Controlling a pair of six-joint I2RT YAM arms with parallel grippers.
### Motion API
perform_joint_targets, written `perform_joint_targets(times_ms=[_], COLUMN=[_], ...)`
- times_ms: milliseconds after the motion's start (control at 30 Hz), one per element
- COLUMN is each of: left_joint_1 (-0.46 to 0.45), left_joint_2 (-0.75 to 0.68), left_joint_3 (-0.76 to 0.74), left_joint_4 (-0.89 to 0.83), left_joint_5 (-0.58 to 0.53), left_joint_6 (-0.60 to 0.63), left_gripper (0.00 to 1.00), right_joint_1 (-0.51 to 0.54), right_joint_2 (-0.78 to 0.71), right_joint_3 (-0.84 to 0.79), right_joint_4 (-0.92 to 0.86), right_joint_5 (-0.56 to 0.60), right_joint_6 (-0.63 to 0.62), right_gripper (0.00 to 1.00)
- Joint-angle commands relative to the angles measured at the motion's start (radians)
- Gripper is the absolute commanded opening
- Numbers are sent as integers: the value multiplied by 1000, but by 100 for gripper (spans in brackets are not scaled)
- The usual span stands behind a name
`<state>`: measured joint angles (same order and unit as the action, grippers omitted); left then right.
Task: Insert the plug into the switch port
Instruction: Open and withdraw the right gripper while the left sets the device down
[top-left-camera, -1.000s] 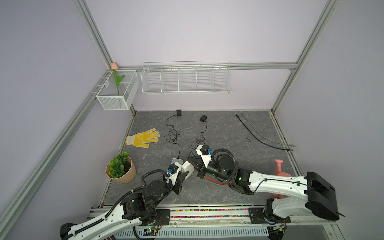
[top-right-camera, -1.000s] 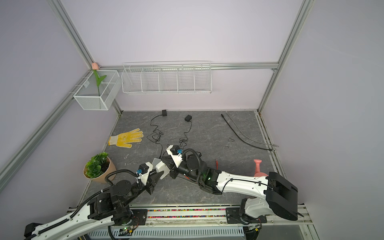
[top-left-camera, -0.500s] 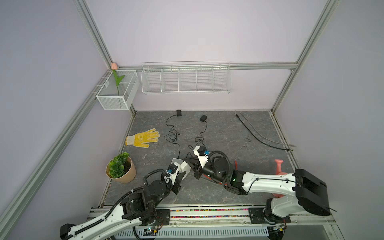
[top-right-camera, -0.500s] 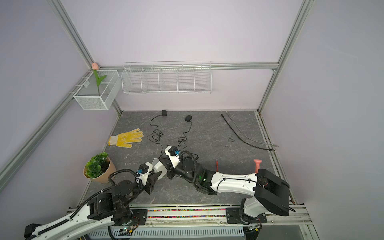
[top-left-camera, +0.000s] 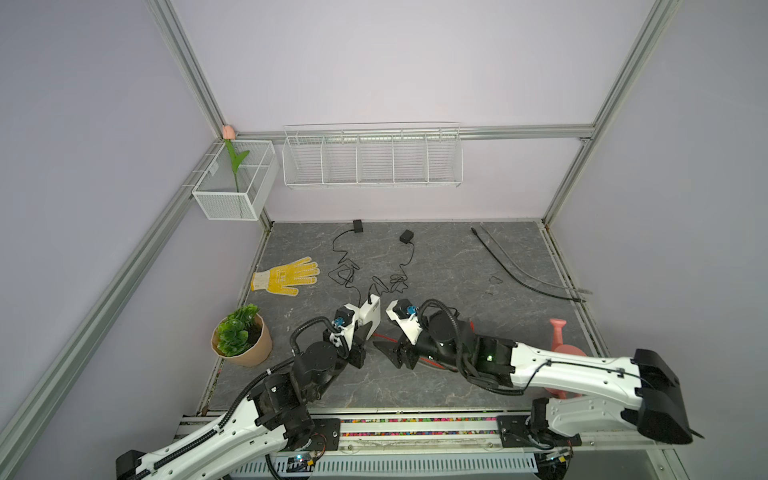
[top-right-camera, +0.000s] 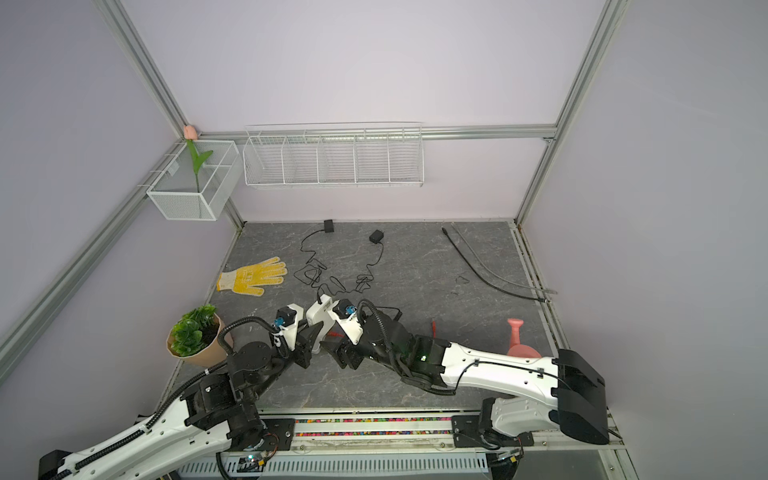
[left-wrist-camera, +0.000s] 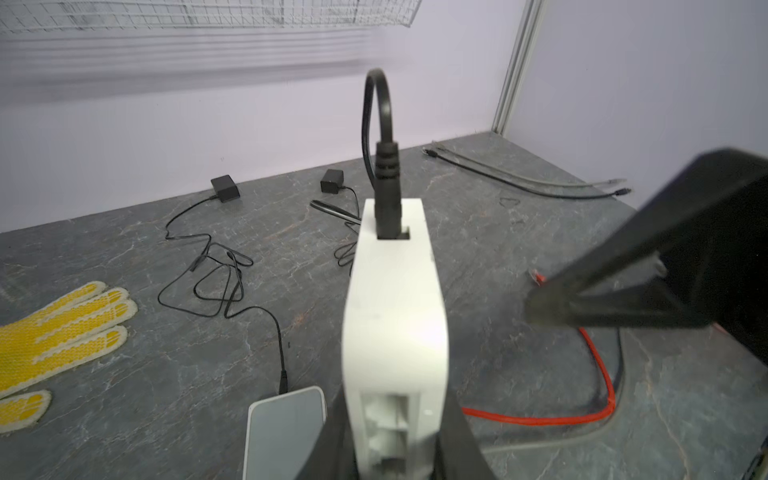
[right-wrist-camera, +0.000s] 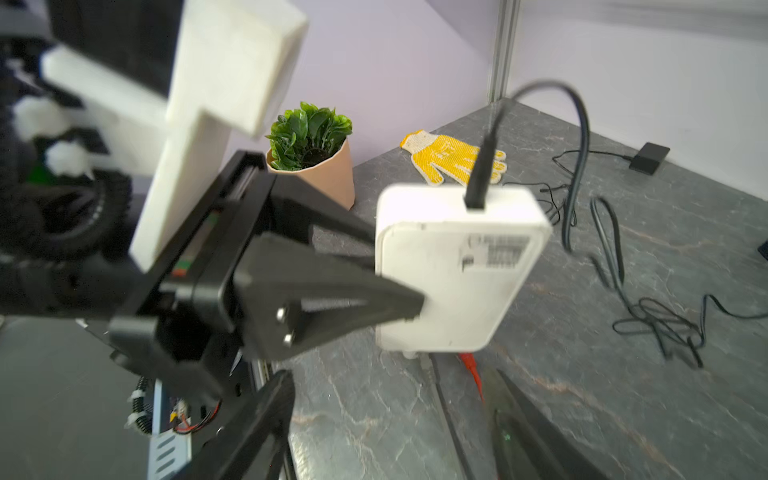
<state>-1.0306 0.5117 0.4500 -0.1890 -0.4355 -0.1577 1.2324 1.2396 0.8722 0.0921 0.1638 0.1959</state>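
From where I stand, the job looks all but finished. The left claw (right-wrist-camera: 390, 270) is pinching the white switch box (left-wrist-camera: 395, 311) by its 2 flat sides and holds it upright, seemingly lifted off the grey table (top-left-camera: 457, 266). The black plug (left-wrist-camera: 386, 195) stands in the port on the box's upper end, with its cord arching up and away behind it. It looks pushed home to me, though I cannot tell whether it is fully seated. The right claw (right-wrist-camera: 390, 374) is spread wide and empty, just beside the box and touching neither it nor the plug. A red cable (left-wrist-camera: 598, 374) lies loose on the table under that arm and plays no part that I can see. Down by the left claw's grip, other ports in the box show empty. What I'd say is left: the right arm pulling clear, and perhaps the box being set down.
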Motion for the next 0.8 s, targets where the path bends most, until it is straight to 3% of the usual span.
perform_joint_targets(times_ms=[0,167,333,633,767], left_joint_1=[36,155,282,337,334], left_joint_2=[61,342,770,1462,1562], left_joint_3=[54,217,469,1144,1210], left_joint_4=[77,0,-117,-637,-682], left_joint_5=[32,168,292,252,198], left_joint_6=[-33,-45,-9,65,58], left_gripper=[0,0,0,0,0], right_joint_1=[0,-65,-208,-349,-351], right_joint_2=[-97,-220,-265,-225,-244], right_joint_3=[-18,-53,-50,34,23], right_joint_4=[-195,-336,-428,-529,-509], right_joint_5=[56,216,219,179,179], right_joint_6=[-9,71,115,148,145], right_gripper=[76,78,78,79,79])
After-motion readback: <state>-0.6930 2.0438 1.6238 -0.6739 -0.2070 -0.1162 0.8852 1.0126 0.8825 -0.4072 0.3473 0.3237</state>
